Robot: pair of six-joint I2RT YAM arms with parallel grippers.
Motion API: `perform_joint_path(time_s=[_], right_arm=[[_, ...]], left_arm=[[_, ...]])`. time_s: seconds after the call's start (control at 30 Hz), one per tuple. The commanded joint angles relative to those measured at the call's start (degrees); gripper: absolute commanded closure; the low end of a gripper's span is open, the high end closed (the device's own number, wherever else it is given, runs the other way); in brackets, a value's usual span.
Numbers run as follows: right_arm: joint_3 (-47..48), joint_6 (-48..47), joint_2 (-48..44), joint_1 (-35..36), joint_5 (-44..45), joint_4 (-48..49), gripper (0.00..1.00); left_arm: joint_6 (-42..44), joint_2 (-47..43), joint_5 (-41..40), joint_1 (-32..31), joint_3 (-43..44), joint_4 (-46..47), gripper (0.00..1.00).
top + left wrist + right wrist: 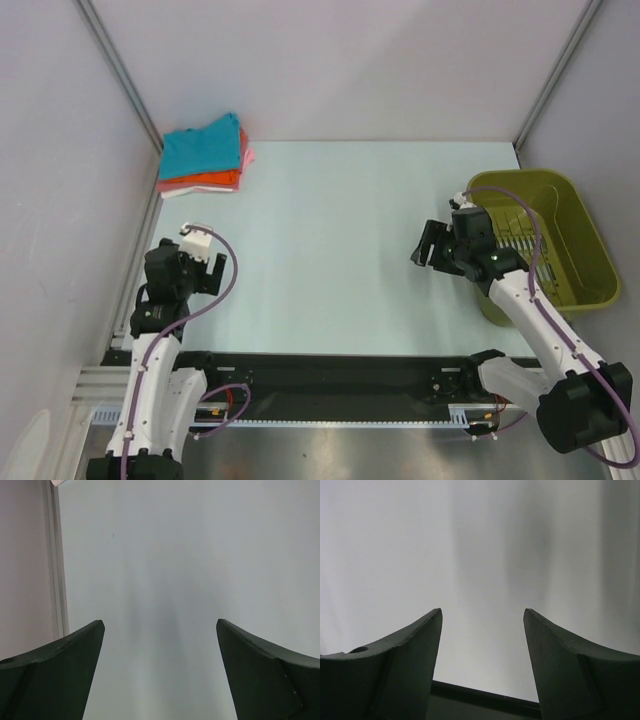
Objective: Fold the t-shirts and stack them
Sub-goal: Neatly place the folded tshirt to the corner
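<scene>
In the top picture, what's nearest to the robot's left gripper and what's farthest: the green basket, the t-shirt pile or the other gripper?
Counting from the left gripper:
1. the t-shirt pile, in the far left corner.
2. the right gripper, across the table on the right.
3. the green basket, at the right edge, beyond that gripper.

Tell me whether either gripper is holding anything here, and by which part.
Nothing is held. The left gripper and the right gripper both stand open and empty; the t-shirts lie stacked at the table's far left corner, untouched.
</scene>
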Motion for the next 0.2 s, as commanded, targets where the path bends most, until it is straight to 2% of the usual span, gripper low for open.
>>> perform_joint_path(time_s=[0.0, 0.17], right_arm=[[0.0, 0.8, -2.7, -0.2, -0.3, 0.8, 0.28], [0.9, 0.7, -2.9, -0.2, 0.0, -0.1, 0.27]], left_arm=[[-1.6, -2.2, -1.9, 0.2, -1.8, 3.7, 0.00], [-3.2, -2.7, -2.5, 0.2, -1.8, 4.7, 0.00]])
